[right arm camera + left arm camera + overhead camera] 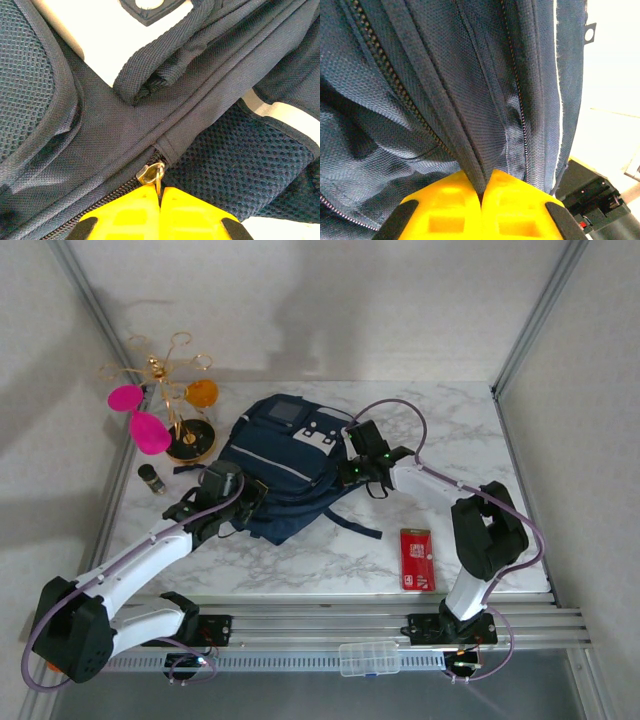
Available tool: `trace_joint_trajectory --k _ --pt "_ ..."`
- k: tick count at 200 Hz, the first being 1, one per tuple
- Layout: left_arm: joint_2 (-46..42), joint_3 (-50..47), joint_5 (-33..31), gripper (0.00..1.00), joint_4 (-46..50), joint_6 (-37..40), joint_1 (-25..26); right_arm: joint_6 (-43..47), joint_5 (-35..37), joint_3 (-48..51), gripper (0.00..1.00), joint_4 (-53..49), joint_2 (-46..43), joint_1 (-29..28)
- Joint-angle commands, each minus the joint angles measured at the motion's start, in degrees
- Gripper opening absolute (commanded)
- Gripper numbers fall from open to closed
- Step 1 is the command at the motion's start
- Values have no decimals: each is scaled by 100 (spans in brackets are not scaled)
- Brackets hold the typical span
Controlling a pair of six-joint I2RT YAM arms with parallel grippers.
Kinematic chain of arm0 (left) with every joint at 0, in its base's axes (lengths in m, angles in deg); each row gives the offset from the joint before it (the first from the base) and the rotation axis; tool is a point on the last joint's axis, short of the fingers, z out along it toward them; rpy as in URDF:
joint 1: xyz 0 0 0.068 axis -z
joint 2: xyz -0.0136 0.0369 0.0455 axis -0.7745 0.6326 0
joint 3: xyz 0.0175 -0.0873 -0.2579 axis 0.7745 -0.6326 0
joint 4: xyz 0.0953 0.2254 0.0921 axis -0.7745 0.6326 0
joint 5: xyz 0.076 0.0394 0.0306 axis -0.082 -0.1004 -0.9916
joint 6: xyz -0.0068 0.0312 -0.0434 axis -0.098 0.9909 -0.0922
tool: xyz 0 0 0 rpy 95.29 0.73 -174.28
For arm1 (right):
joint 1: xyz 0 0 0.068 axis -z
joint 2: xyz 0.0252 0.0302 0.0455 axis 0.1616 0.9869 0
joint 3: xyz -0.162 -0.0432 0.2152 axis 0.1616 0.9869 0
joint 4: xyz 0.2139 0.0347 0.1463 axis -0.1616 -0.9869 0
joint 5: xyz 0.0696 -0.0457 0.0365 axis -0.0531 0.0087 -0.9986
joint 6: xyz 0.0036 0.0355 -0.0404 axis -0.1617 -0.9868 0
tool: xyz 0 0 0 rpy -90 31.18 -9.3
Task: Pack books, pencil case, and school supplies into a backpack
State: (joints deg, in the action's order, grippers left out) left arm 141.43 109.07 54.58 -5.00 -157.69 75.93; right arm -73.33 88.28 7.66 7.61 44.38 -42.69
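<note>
Backpack [285, 472] pinched by left claw [481, 194] and right claw [160, 194].

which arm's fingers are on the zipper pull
The right fingers: they are shut on the metal zipper pull. The left fingers pinch a plain fold of the backpack, with no pull between them.

Tip of the zipper pull [150, 175] disappears between my right fingers [195, 215], and a fold of the backpack [470, 100] vanishes between my left pads [445, 210], lol. Print on the red packet [417, 558]: too tiny to read.
</note>
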Motion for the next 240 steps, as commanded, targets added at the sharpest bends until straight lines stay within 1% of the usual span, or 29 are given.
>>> trace_joint_trajectory --k 1,16,33,48,61,70,80,101,115,129,148,159,178,216,240 --pt "-133 -59 -415 0 55 78 -223 -74 505 -140 1 -202 -155 172" --pt "-71 -9 -413 0 61 105 -224 -61 663 -329 5 -294 73 121" --pt "-42 28 -413 0 76 148 -238 -245 919 -448 5 -330 283 191" --pt "-14 28 -436 0 45 175 -233 -413 853 -510 8 -380 350 285" --pt "90 108 -380 0 19 249 -232 -448 683 -525 17 -358 315 281" --pt "182 165 -316 0 17 303 -234 -383 328 -544 25 -377 259 274" --pt "245 211 -221 0 -37 385 -233 -318 -74 -538 32 -366 114 237" --pt "296 250 41 0 -305 626 -232 -439 -647 -574 46 -468 -251 189" --pt "280 272 109 9 -300 765 -223 -722 -935 -671 52 -656 -327 184" --pt "241 283 83 16 -170 850 -223 -1126 -1118 -801 54 -868 -283 184" --pt "130 262 -201 19 132 920 -232 -1656 -1506 -778 56 -673 -181 50" --pt "58 203 -323 19 234 909 -247 -1731 -1592 -919 56 -648 -17 -109" --pt "-49 110 -334 19 185 872 -252 -1856 -1440 -1354 56 -831 401 -251" --pt "-54 116 -440 20 234 924 -258 -1970 -1252 -1930 56 -962 1031 -248" --pt "25 152 -438 20 236 982 -260 -1995 -726 -2167 57 -1275 1238 -250"
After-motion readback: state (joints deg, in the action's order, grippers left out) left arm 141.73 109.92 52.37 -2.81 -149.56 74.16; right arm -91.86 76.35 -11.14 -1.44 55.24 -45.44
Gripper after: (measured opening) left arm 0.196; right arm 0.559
